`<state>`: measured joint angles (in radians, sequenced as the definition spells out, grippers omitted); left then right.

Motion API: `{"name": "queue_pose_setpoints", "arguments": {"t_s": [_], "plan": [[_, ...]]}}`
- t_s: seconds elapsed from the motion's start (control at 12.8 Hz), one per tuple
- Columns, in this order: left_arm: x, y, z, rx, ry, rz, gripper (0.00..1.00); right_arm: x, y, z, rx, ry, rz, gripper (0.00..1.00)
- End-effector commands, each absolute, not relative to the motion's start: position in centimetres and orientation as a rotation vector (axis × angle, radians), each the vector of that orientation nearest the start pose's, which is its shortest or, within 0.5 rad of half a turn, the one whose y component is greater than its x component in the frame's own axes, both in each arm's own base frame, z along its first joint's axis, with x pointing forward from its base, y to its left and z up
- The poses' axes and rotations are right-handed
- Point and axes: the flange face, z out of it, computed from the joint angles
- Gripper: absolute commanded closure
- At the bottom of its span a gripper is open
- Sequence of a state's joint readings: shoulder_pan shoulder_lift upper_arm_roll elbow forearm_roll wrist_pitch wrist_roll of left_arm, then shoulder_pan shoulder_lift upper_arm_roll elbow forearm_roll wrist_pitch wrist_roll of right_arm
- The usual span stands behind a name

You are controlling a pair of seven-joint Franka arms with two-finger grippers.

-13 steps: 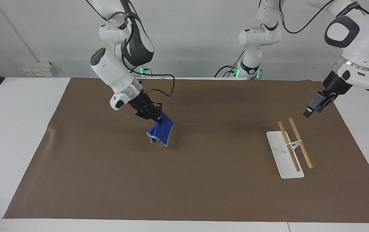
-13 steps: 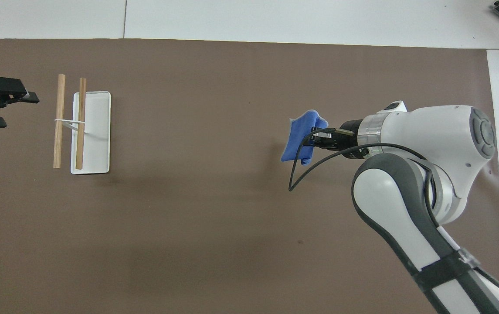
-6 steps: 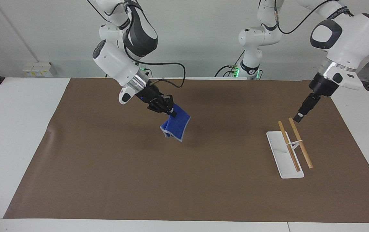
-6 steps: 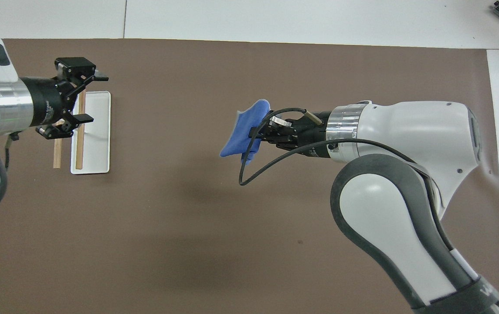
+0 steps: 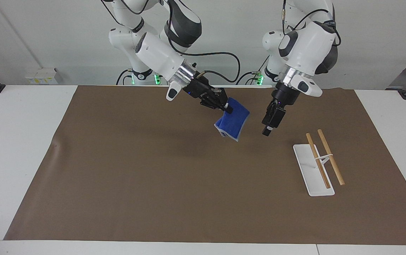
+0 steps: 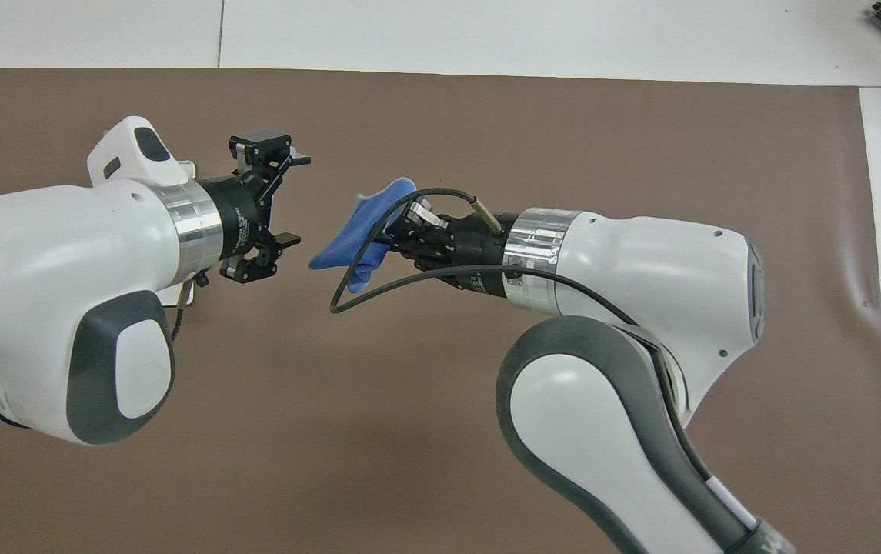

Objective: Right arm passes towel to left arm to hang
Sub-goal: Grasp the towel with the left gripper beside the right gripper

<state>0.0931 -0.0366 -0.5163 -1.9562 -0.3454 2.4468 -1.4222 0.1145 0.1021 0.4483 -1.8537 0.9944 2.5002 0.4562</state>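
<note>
Two arms meet over the middle of your table in the facing view. The brown mat (image 5: pixel 153 177) covers most of the white tabletop (image 5: pixel 18 148), with white strips showing at both ends and a plain grey wall above. Your right gripper (image 5: pixel 227 107) is clamped on the blue towel (image 5: pixel 233 122), which hangs in the air over the mat. The left gripper (image 5: pixel 269 126) hangs at the towel's 3 o'clock, near it and apart. At 4 o'clock from that gripper the white towel rack (image 5: pixel 312 173) with two wooden rails stands on the mat toward the left arm's end.

In the overhead view, the left gripper (image 6: pixel 294 200) has its fingers spread wide, facing the towel (image 6: pixel 355 231) at its 3 o'clock, a gap between them. The right gripper (image 6: pixel 390 235) pinches the towel. Bare mat (image 6: pixel 563 115) lies open at 12 o'clock up to its edge.
</note>
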Motion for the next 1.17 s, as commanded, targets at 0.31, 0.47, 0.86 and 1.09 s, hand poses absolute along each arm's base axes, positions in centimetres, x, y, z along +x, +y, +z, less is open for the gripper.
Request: {"name": "queue_pose_setpoints", "arguments": {"t_s": [0.31, 0.47, 0.86, 1.09], "plan": [[51.8, -25.6, 55.1, 2.080, 1.484, 0.134, 0.00, 54.2, 33.2, 53.1, -2.058, 0.635, -0.008, 1.00], [51.9, -25.1, 54.7, 2.094, 1.494, 0.126, 0.00, 54.3, 33.2, 53.0, -2.059, 0.636, -0.007, 1.00], [51.6, -23.9, 53.5, 2.205, 1.469, 0.087, 0.00, 54.7, 32.9, 53.7, -2.045, 0.639, -0.019, 1.00], [50.6, -25.0, 53.9, 2.246, 1.454, 0.055, 0.00, 55.5, 32.3, 54.5, -2.024, 0.648, -0.030, 1.00]]}}
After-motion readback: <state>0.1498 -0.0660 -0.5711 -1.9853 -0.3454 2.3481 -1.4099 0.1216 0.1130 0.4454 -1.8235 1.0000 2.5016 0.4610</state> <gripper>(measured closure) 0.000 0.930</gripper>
